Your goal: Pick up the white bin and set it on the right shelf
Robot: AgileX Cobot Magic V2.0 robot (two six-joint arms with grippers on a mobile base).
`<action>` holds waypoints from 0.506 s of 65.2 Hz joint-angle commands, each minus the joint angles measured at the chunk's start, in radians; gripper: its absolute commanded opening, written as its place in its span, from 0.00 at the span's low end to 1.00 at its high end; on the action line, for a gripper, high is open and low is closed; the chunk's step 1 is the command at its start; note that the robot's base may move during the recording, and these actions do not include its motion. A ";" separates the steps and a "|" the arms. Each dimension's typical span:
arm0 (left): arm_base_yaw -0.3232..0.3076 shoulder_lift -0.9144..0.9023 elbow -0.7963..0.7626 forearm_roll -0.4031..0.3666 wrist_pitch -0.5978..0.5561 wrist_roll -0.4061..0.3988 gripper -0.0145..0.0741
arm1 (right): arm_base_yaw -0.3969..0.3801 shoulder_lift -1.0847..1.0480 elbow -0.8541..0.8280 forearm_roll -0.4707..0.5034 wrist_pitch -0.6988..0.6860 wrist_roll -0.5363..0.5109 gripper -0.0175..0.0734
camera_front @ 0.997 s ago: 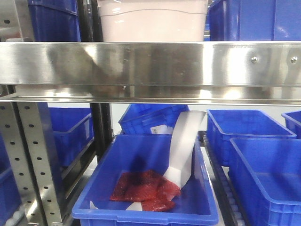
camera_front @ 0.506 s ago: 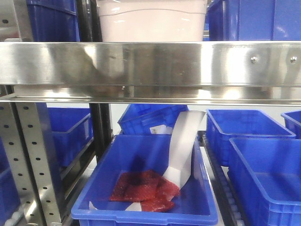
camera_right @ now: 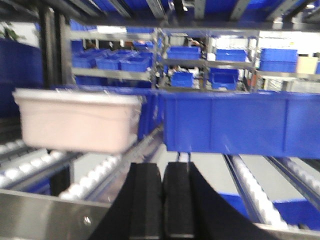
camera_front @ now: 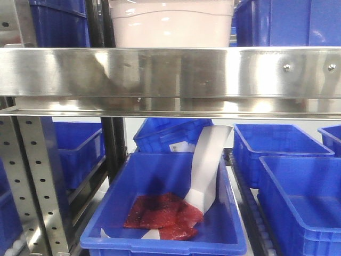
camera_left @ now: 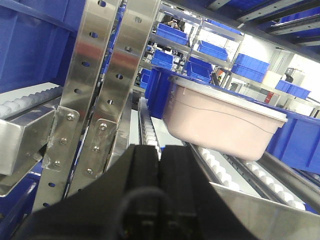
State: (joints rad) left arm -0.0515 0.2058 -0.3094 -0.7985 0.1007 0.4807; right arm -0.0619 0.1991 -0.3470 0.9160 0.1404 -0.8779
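- the white bin (camera_front: 171, 24) sits on rollers (camera_left: 150, 135) behind the shelf (camera_front: 170, 72) rail.
- left gripper (camera_left: 161, 157) clenched, empty.
- right gripper (camera_right: 162, 197) clenched, empty, away from the bin.

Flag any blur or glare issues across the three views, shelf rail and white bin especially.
Front view: sharp, but glare streaks wash out the steel shelf rail. Left wrist view: white bin crisp, background windows overexposed, left gripper a dark, soft mass. Right wrist view: mostly sharp; the bin's edges are clear.
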 commanded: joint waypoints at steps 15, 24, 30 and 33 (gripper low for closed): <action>-0.008 0.007 -0.030 -0.007 -0.052 0.001 0.03 | 0.085 -0.013 0.158 -0.762 -0.125 0.784 0.25; -0.008 0.007 -0.030 -0.007 -0.052 0.001 0.03 | 0.085 -0.119 0.270 -0.788 -0.162 0.825 0.25; -0.008 0.007 -0.030 -0.007 -0.052 0.001 0.03 | 0.085 -0.230 0.336 -0.797 -0.165 0.825 0.25; -0.008 0.007 -0.030 -0.007 -0.052 0.001 0.03 | 0.084 -0.226 0.371 -0.805 -0.200 0.825 0.25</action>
State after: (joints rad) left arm -0.0515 0.2058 -0.3094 -0.7985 0.1007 0.4807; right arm 0.0222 0.0041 0.0027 0.1353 0.0727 -0.0602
